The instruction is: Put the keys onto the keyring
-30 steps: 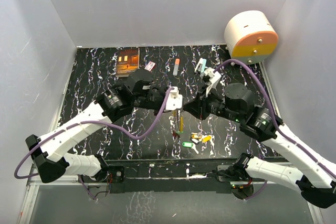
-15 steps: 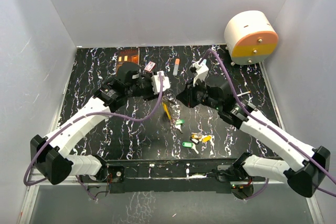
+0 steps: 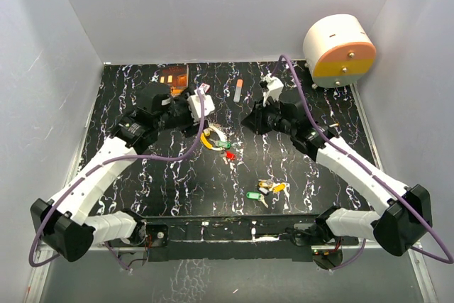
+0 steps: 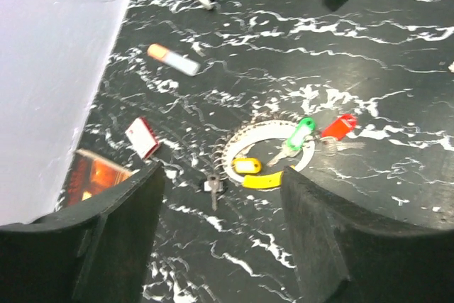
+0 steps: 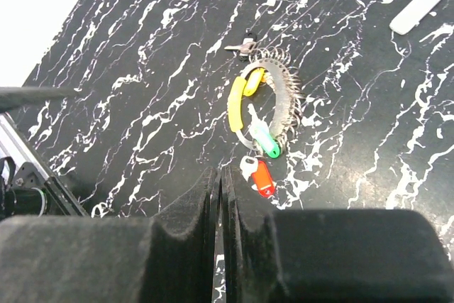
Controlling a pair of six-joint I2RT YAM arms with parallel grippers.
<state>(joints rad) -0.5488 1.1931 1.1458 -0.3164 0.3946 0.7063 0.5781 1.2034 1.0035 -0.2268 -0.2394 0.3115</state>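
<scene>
The keyring [image 3: 218,133] lies flat on the black marbled table, a silvery ring with a coiled stretch and a yellow sleeve. A yellow-tagged key [image 4: 247,166] lies inside it, a green one [image 4: 301,133] across its rim and a red one [image 4: 339,125] just outside; I cannot tell whether they are threaded on. My left gripper [image 3: 202,120] hangs open above and left of the ring, with nothing between its fingers [image 4: 120,239]. My right gripper [image 5: 220,196] is shut and empty, high above the table. The ring [image 5: 284,94] lies ahead of it.
One black-tagged key [image 4: 213,184] lies beside the ring. More tagged keys, a green tag [image 3: 253,195] among them, lie near the front edge. A book [image 3: 172,79], a small red card [image 3: 203,90] and a marker [image 3: 237,90] are at the back. A white-and-orange drum [image 3: 339,49] stands back right.
The left gripper has opened. The ring with its keys, hanging between the grippers a second ago, now lies on the table. Both arms have drawn back toward the far side.
</scene>
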